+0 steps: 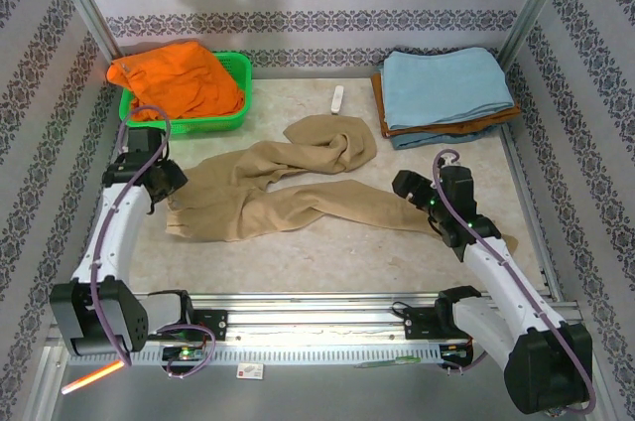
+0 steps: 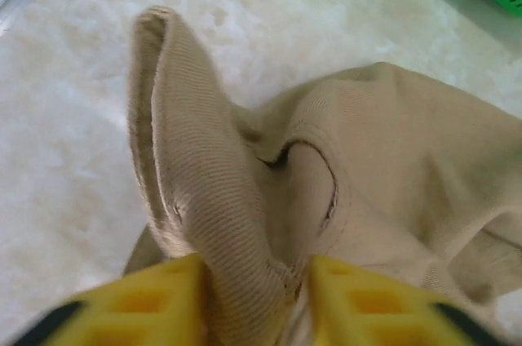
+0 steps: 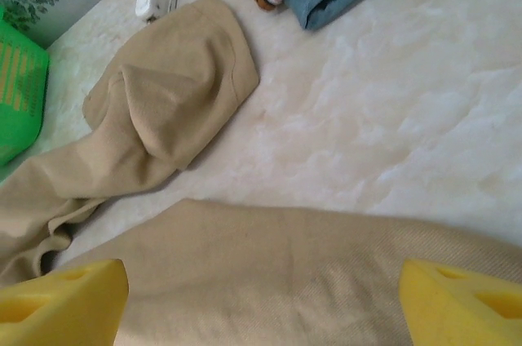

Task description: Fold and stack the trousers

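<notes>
The khaki trousers [image 1: 278, 198] lie spread across the middle of the table, waistband end at the left, one leg crumpled toward the back, the other reaching right. My left gripper [image 1: 164, 188] is at the waistband end. In the left wrist view its yellow fingers [image 2: 155, 301] stand apart, with an upright fold of trouser cloth [image 2: 204, 199] between them, so the left gripper [image 2: 257, 297] is open. My right gripper [image 1: 407, 186] hovers over the right leg. Its fingers [image 3: 65, 301] are spread wide above the flat cloth [image 3: 269, 272], holding nothing.
A green basket [image 1: 238, 69] with an orange garment [image 1: 179, 83] stands at the back left. A stack of folded cloths topped by a light-blue one [image 1: 446, 83] sits at the back right. A small white object [image 1: 337, 98] lies between them. Patterned walls close three sides.
</notes>
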Controlling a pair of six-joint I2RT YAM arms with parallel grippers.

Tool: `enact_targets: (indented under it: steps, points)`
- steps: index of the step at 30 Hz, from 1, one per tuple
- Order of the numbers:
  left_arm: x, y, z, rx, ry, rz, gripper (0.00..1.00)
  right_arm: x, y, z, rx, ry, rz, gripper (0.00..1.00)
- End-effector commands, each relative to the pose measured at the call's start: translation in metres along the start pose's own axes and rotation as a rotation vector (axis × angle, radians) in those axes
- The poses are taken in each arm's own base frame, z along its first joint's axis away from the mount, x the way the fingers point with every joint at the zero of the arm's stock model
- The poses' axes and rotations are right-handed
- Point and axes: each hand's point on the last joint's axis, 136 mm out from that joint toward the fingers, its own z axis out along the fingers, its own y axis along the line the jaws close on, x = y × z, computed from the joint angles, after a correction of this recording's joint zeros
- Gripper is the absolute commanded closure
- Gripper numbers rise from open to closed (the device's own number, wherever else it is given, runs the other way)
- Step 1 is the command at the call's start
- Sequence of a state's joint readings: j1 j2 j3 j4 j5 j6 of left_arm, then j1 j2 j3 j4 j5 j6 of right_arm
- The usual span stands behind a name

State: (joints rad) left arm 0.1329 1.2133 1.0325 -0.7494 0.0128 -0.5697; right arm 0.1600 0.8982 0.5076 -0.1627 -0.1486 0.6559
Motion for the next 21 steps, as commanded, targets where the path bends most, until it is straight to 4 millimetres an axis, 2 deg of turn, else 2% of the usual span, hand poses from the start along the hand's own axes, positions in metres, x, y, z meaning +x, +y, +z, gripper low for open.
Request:
enact_targets:
  steps: [1, 2, 6, 10, 12, 15, 18, 21]
  points:
    - [-0.013, -0.025, -0.018, 0.140, -0.045, -0.058, 0.07, 0.030, 0.000, -0.002, -0.027, 0.119, 0.046, 0.14]
    - [-0.007, -0.024, -0.021, 0.154, -0.039, -0.067, 0.00, 0.036, -0.001, -0.002, -0.027, 0.143, 0.059, 0.14]
    - [0.048, -0.015, -0.024, 0.201, 0.026, -0.097, 0.00, 0.056, -0.006, -0.004, -0.017, 0.218, 0.118, 0.14]
    - [0.102, 0.008, -0.022, 0.168, 0.088, -0.117, 0.00, 0.068, -0.006, -0.002, -0.015, 0.263, 0.183, 0.14]
    - [0.121, 0.017, -0.018, 0.157, 0.112, -0.134, 0.01, 0.074, -0.008, 0.000, -0.007, 0.280, 0.206, 0.14]
    - [0.145, 0.022, -0.008, 0.164, 0.154, -0.154, 0.06, 0.086, -0.015, 0.001, 0.017, 0.302, 0.257, 0.14]
    - [0.165, 0.017, 0.006, 0.187, 0.189, -0.162, 0.09, 0.094, -0.019, 0.002, 0.031, 0.313, 0.288, 0.14]
    - [0.174, 0.019, 0.023, 0.155, 0.191, -0.150, 0.09, 0.099, -0.030, 0.005, 0.076, 0.302, 0.314, 0.14]
